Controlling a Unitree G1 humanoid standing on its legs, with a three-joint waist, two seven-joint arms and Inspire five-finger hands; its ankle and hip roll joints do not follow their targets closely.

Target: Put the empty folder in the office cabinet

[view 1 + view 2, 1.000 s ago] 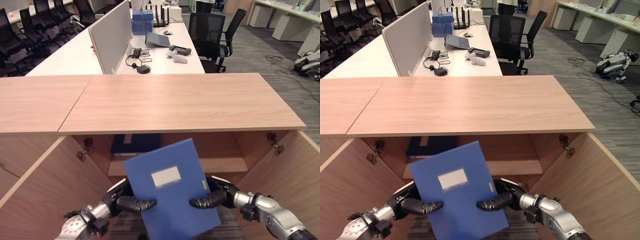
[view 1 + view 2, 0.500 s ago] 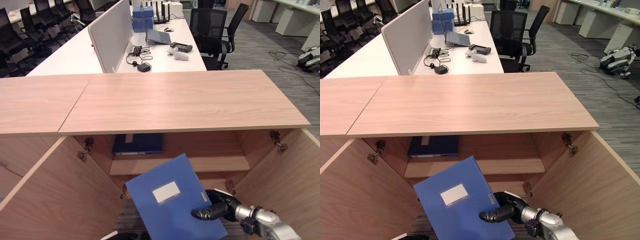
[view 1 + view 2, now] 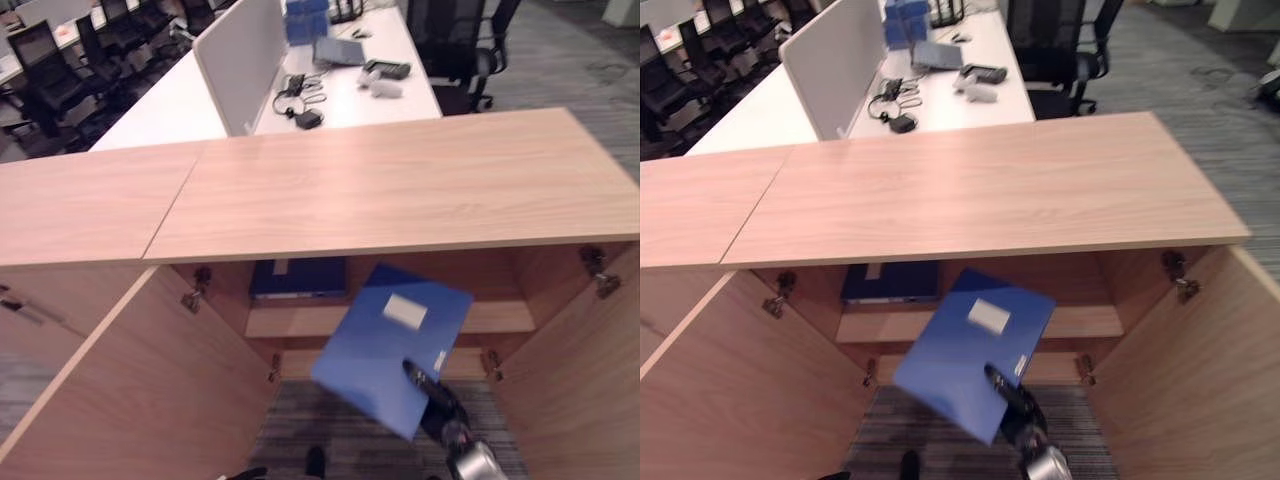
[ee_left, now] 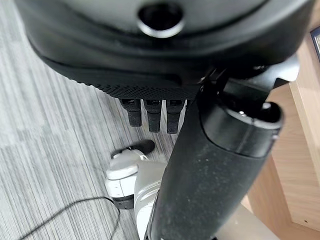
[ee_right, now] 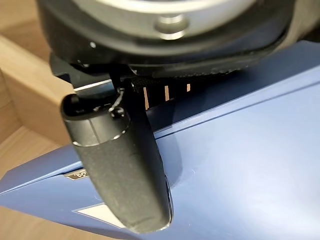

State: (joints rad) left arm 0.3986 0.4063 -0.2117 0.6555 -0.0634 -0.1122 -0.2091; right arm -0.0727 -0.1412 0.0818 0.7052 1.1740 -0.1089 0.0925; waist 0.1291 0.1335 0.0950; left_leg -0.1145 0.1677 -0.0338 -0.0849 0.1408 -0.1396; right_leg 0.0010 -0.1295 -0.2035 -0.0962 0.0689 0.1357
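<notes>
The right hand (image 3: 432, 395) pinches the blue folder (image 3: 385, 345), thumb on its face, before the open cabinet (image 3: 400, 300). A dark folder (image 3: 298, 277) lies on the shelf at its 10 o'clock. The left hand (image 4: 165, 107) hangs with fingers straight, holding nothing.

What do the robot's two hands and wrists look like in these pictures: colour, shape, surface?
The right hand is dark, almost black, with a thick rounded thumb of matt, faintly speckled surface; behind it sits a silver-grey metal wrist with a round socket. The left hand looks the same: dark rounded thumb, short blocky dark fingers in a row, a ribbed black edge on the palm.
</notes>
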